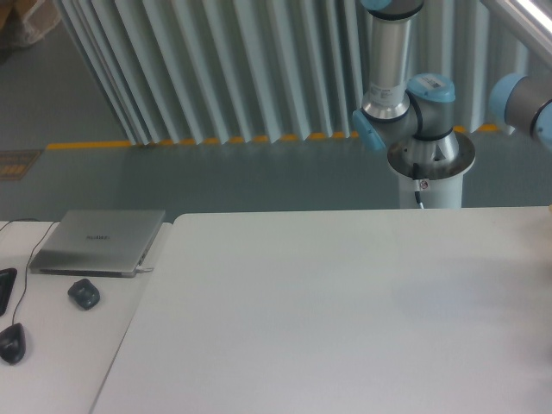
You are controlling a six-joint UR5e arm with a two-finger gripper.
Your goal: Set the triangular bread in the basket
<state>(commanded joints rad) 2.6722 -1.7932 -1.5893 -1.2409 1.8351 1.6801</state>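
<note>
Neither the triangular bread nor the basket shows in this view. The white table [328, 310] carries none of the task's objects in its visible part. Only the arm's base and lower joints [414, 112] stand behind the table's far edge, with one more joint [522, 99] at the right border. The gripper itself is out of frame.
On a side desk at the left lie a closed grey laptop [99, 241], a dark mouse [84, 293] and another dark mouse [11, 343]. A ribbed wall and a yellow floor line run behind the table.
</note>
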